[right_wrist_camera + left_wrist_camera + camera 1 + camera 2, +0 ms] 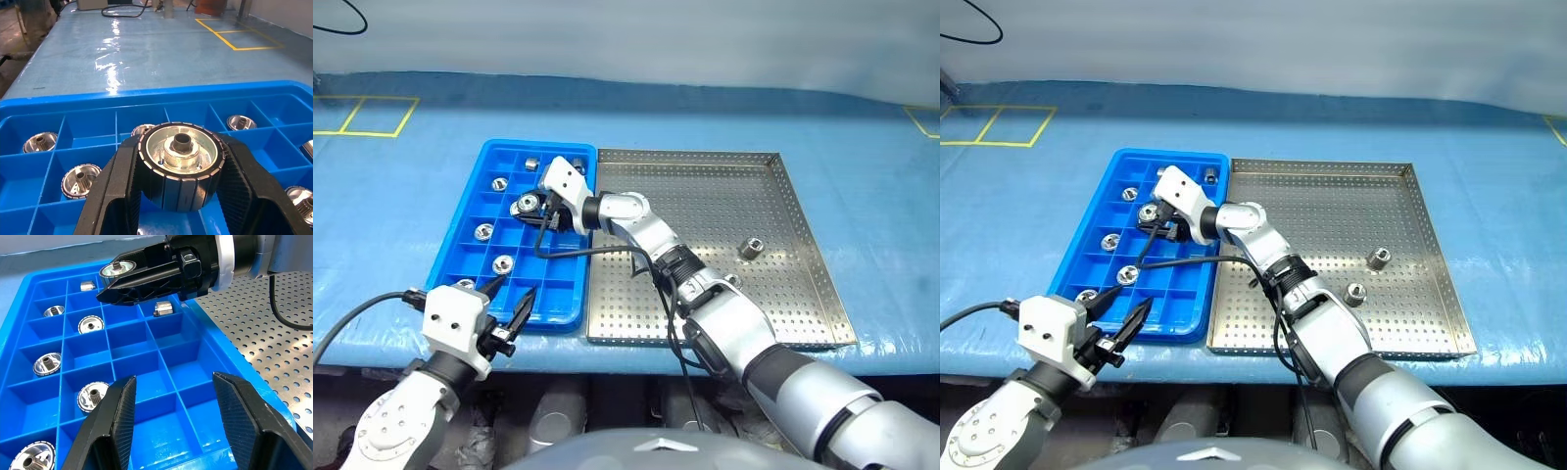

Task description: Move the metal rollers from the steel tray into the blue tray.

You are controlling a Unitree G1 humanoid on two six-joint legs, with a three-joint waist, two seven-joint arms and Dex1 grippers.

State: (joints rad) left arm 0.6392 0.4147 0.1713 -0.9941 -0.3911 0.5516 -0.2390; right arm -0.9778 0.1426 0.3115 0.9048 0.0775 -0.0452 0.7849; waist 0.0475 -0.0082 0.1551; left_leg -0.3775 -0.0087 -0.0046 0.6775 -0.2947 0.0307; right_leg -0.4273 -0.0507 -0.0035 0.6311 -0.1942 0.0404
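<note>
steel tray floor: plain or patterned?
Patterned: the steel tray floor has rows of small holes; best in the right eye view.

Roller (117, 269) in right gripper (110, 286) above blue tray (205, 338).

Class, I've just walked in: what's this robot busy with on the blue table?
It is moving metal rollers from the steel tray into the blue tray. The right gripper is shut on a roller and holds it above the blue tray's compartments, several of which already hold rollers. The left gripper hangs open and empty over the blue tray's near end. Two rollers remain in the steel tray.
</note>
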